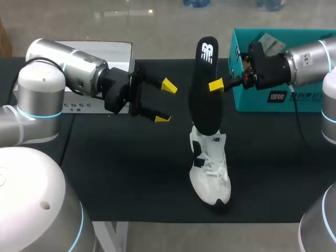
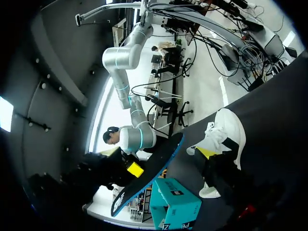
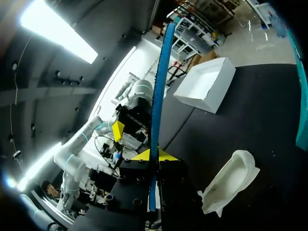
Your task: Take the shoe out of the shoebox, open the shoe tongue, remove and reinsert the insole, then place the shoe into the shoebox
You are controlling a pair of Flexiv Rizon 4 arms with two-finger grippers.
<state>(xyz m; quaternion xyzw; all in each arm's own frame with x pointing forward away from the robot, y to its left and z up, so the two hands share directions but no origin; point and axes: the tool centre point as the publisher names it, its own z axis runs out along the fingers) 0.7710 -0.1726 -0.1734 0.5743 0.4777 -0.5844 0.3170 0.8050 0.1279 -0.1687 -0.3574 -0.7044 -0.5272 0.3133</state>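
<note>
Shoe (image 1: 211, 170) lies on the black desk (image 1: 131, 173), toe toward the near edge, apart from the teal shoebox (image 1: 249, 97). Right pincer (image 1: 214, 85) holds the dark insole (image 1: 206, 105) roughly flat, near end well above the shoe. Left pincer (image 1: 165, 102) hangs spread beside the insole.

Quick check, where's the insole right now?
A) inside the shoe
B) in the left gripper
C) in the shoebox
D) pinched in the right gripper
D: the right gripper has its yellow tips clamping the insole from both sides; the left gripper is open and empty.
</note>
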